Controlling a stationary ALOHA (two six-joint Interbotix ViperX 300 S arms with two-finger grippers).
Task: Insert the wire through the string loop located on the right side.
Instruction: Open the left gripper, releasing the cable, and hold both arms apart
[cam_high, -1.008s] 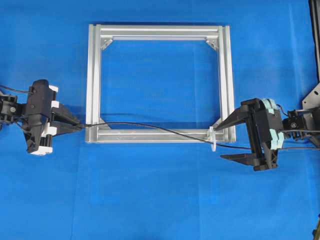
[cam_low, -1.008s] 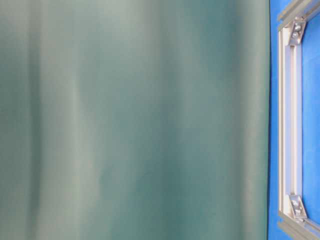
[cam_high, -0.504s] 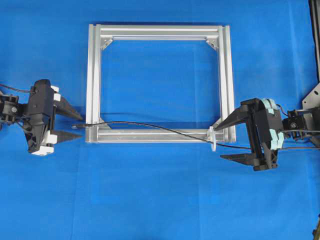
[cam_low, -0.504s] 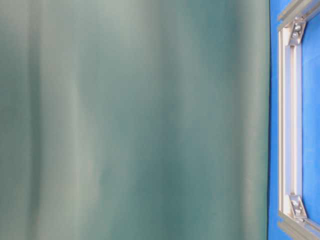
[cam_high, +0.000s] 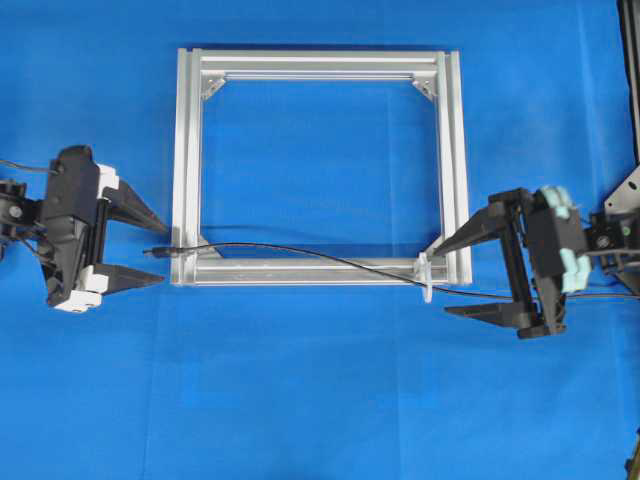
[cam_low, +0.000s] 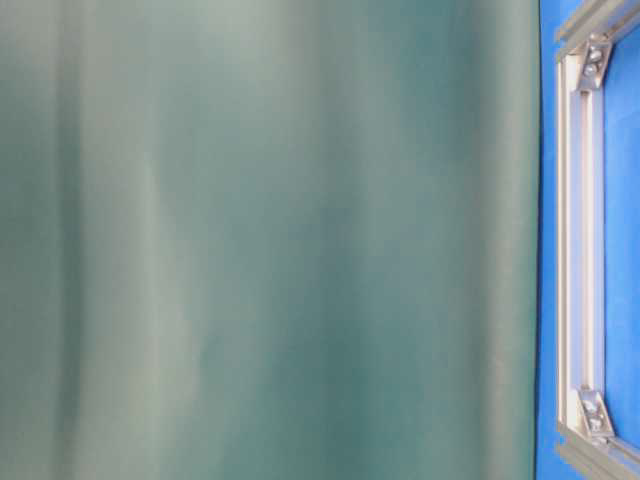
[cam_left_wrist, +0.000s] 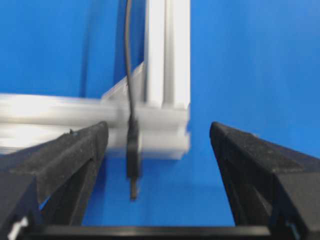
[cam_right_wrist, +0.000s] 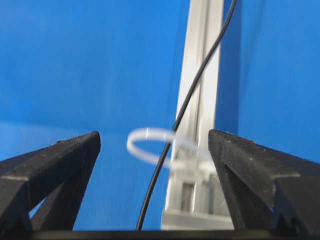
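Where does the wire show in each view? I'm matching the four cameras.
Overhead: the wire crosses the frame's near rail, plug at left.
Table-level: not in it.
Left wrist: plug hangs centre, between open fingers.
Right wrist: it runs through the string loop.
Shared landmark: the aluminium frame.

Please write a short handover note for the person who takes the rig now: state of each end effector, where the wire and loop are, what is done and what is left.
Left end effector: open, holding nothing; the wire's plug lies between its fingers, untouched.
Right end effector: open, holding nothing, beside the frame's near-right corner.
The wire runs from the frame's near-left corner along the near rail and passes through the string loop at the right.
Done: the wire is threaded through the loop.
Left: probably only to draw both arms clear without catching the wire.
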